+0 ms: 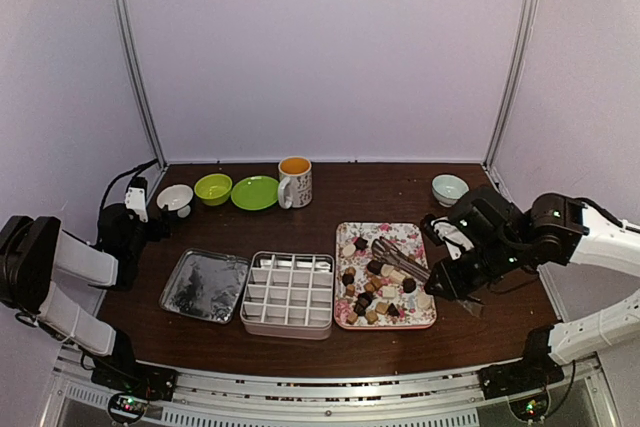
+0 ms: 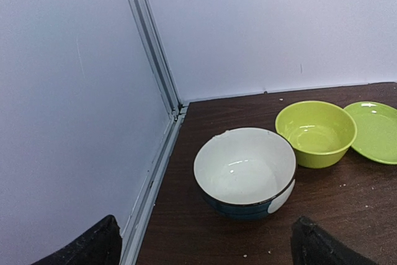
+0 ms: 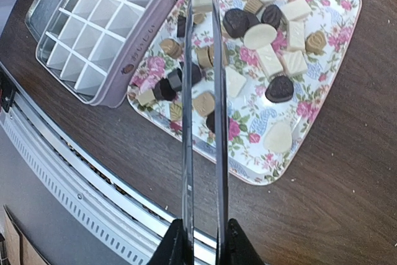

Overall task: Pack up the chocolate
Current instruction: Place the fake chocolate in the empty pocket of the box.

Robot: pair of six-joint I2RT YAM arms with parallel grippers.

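Observation:
The chocolate (image 1: pixel 385 292) is several small dark, tan and cream pieces scattered on a pink floral tray (image 1: pixel 345 230) at centre right. My right gripper (image 1: pixel 452 282) is at the tray's right edge, shut on thin metal tongs (image 1: pixel 400 259). In the right wrist view the tongs (image 3: pixel 187 153) run from my right gripper (image 3: pixel 203 240) out over the chocolate (image 3: pixel 280 88), their two arms slightly apart. I cannot tell whether their tips hold a piece. My left gripper (image 1: pixel 150 209) is open at the far left, with nothing between its fingers (image 2: pixel 93 246).
A divided box (image 1: pixel 288 294) with empty cells stands left of the tray, its clear plastic lid (image 1: pixel 205 285) beside it. Along the back are a white bowl (image 2: pixel 245 172), green bowl (image 2: pixel 316 131), green plate (image 2: pixel 378 131), mug (image 1: pixel 295 181) and pale bowl (image 1: pixel 449 188).

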